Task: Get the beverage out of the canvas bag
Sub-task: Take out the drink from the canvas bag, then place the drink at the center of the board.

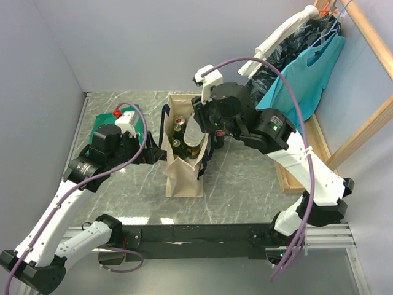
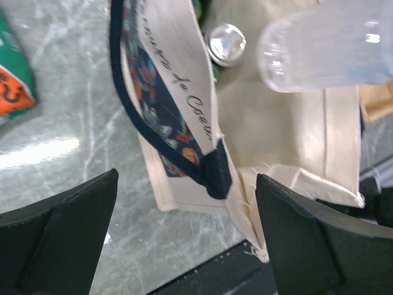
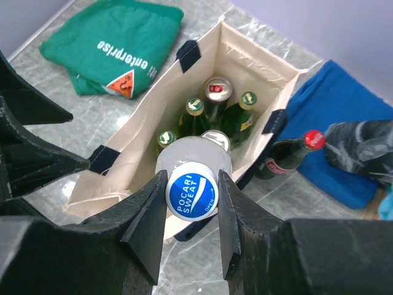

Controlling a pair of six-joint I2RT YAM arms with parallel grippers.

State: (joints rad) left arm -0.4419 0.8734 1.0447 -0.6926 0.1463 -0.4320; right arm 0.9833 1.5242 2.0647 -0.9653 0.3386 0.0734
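Note:
The cream canvas bag (image 1: 184, 178) with navy handles stands upright mid-table. My right gripper (image 1: 199, 126) is shut on the blue Pocari Sweat cap (image 3: 191, 190) of a clear plastic bottle (image 1: 194, 132), held above the bag's open top; its body also shows in the left wrist view (image 2: 325, 46). Inside the bag (image 3: 153, 104) are green glass bottles (image 3: 194, 107) and a can (image 3: 218, 89). My left gripper (image 1: 158, 153) is open at the bag's left side, its jaws wide apart with the bag's wall and navy handle end (image 2: 215, 172) between them.
A folded green T-shirt (image 3: 116, 43) lies left of the bag. A cola bottle (image 3: 288, 153) stands right of it by a blue cloth (image 3: 331, 123) and a black plastic bag (image 3: 362, 147). A teal shirt (image 1: 307, 74) hangs on a wooden frame (image 1: 368, 123) at right.

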